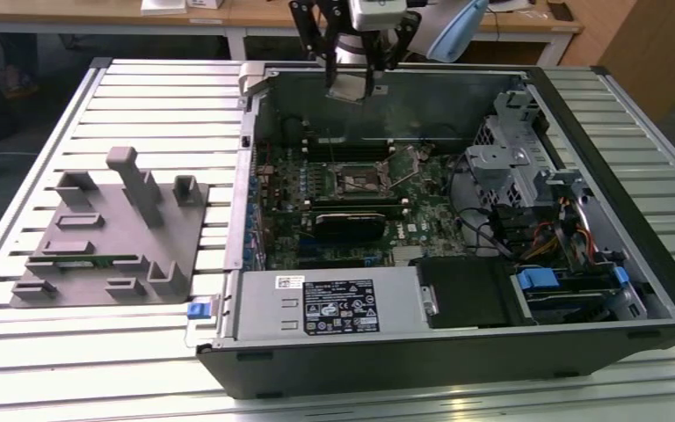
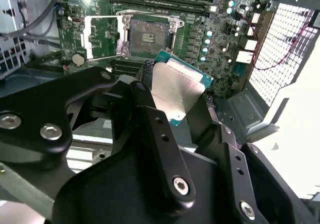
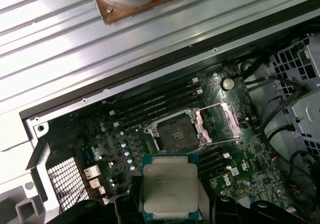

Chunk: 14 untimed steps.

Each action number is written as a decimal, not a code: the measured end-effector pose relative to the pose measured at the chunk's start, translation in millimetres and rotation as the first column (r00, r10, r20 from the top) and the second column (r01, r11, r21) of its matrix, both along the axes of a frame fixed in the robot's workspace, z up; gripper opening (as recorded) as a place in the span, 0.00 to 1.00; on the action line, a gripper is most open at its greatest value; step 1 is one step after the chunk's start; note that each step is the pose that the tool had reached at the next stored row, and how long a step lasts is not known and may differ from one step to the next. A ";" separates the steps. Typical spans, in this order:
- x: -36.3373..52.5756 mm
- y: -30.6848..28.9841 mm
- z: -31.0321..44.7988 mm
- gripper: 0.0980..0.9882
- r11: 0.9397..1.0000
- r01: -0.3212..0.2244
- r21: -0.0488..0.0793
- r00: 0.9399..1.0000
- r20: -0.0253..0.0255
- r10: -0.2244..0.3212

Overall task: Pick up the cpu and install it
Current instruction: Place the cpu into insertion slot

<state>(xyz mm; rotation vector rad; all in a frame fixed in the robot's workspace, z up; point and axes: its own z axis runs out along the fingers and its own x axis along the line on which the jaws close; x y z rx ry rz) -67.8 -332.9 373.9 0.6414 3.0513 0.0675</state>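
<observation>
My gripper (image 1: 350, 83) hangs high over the far wall of the open computer case (image 1: 619, 176), shut on the cpu (image 1: 347, 90). The cpu is a small square chip with a pale silver top. In both wrist views it sits between the black fingers (image 2: 145, 104), silver face showing (image 2: 176, 86) (image 3: 169, 186), with my gripper (image 2: 175, 106) (image 3: 170, 206) closed on its edges. Below it on the green motherboard lies the socket (image 1: 359, 180) (image 2: 147, 34) (image 3: 176, 134), its metal frame swung open and nothing in it.
A grey plastic tray (image 1: 103, 237) with upright posts lies on the slatted table at the exterior view's left. Inside the case are a black ridged block (image 1: 355, 220), a power supply (image 1: 331, 303), memory slots (image 3: 150, 106) and a drive cage with cables (image 1: 513, 158).
</observation>
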 end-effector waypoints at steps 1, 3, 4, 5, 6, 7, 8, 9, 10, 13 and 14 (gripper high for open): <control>0.0 0.0 -0.1 0.48 1.000 0.011 0.000 1.000 0.000 -0.011; 0.0 0.0 -0.2 0.48 0.999 0.035 0.000 0.999 0.000 -0.035; 0.0 0.0 -0.3 0.48 0.999 0.047 0.000 0.999 0.000 -0.047; 0.0 0.0 -0.5 0.48 0.998 0.058 0.000 0.998 0.000 -0.058; 0.0 0.1 -0.8 0.48 0.997 0.072 0.000 0.997 0.000 -0.072; 0.0 0.1 -1.0 0.48 0.996 0.087 0.000 0.996 0.000 -0.087; 0.0 0.1 -1.2 0.48 0.995 0.104 0.000 0.995 0.000 -0.104; 0.0 0.1 -1.5 0.48 0.992 0.123 0.000 0.992 0.000 -0.123; 0.0 0.1 -1.7 0.48 0.990 0.141 0.000 0.990 0.000 -0.141; 0.0 0.1 -2.3 0.48 0.982 0.191 0.000 0.982 0.000 -0.191; 0.0 0.1 -2.5 0.48 0.979 0.203 0.000 0.979 0.000 -0.203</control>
